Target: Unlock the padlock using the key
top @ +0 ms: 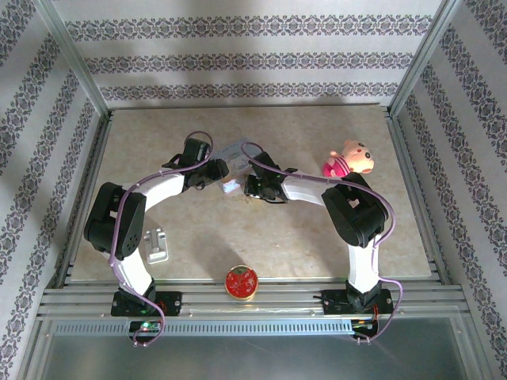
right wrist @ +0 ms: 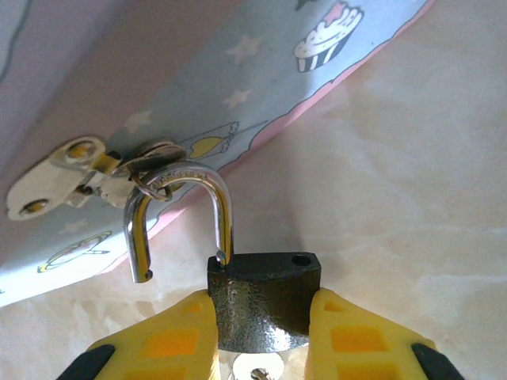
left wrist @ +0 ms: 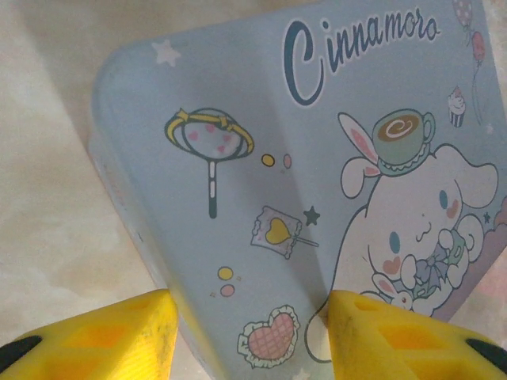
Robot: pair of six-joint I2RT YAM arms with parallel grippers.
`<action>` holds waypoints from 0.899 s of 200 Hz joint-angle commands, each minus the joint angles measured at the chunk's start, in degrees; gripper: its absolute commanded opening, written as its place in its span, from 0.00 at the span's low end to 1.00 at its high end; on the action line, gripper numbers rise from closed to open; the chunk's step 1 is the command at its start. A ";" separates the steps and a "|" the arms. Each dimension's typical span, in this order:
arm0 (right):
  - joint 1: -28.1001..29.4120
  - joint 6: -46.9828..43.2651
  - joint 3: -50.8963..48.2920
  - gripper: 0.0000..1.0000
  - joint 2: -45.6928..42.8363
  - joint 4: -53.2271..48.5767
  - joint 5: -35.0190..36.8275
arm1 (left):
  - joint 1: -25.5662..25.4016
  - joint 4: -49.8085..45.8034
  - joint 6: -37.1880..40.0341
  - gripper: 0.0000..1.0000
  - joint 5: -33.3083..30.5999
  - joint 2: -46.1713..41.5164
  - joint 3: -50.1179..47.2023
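A small dark padlock (right wrist: 265, 289) sits between the yellow fingers of my right gripper (right wrist: 261, 309), which is shut on its body. Its silvery shackle (right wrist: 223, 207) stands open: one leg stays in the body, and the free end hangs loose at the left. The shackle still hooks through the ring of the pale hasp (right wrist: 59, 178) on the pale blue tin (left wrist: 261, 158). The silvery key (right wrist: 257, 368) shows just under the padlock body. My left gripper (left wrist: 252, 317) is open, one finger on each side of the tin's near corner, close to it.
Both arms meet at the tin (top: 234, 150) in the middle of the beige table. A pink plush toy (top: 348, 158) lies at the right. A silver metal bracket (top: 156, 245) lies at the front left, and a red round tin (top: 241, 282) sits at the front edge.
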 commanded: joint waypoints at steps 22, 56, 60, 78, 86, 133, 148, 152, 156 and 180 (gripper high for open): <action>-1.26 5.69 -2.22 0.00 -0.84 5.90 -1.70 | 0.68 -7.97 0.57 0.50 -1.04 1.69 -3.71; -1.87 7.61 -2.64 0.00 -0.72 8.26 -2.36 | 0.71 -7.62 0.57 0.47 -0.75 1.37 -4.62; -2.00 7.87 -2.66 0.00 -0.63 8.67 -2.51 | 0.76 -7.62 0.57 0.46 -0.67 1.42 -4.65; -2.40 9.01 -2.88 0.00 -0.38 10.31 -3.08 | 0.76 -7.40 0.56 0.46 -0.37 1.24 -4.92; -2.51 9.24 -2.83 0.00 -0.24 10.92 -3.46 | 0.77 -7.31 0.48 0.46 -0.32 1.17 -5.00; -3.12 11.05 -2.79 0.00 0.39 13.19 -4.21 | 0.77 -6.93 0.62 0.46 -0.15 0.72 -5.70; -3.27 11.64 -2.85 0.00 0.54 13.84 -4.30 | 0.72 -7.09 0.74 0.46 -0.05 0.73 -5.85; -3.36 11.85 -2.94 0.00 0.56 14.02 -4.30 | 0.70 -7.09 0.82 0.46 -0.01 0.79 -5.88; -3.40 12.08 -2.94 0.00 0.65 14.22 -4.30 | 0.74 -7.09 0.90 0.46 -0.05 0.79 -5.95; -3.88 13.77 -3.11 0.00 1.07 15.79 -4.56 | 0.71 -6.59 0.93 0.45 0.08 0.68 -6.49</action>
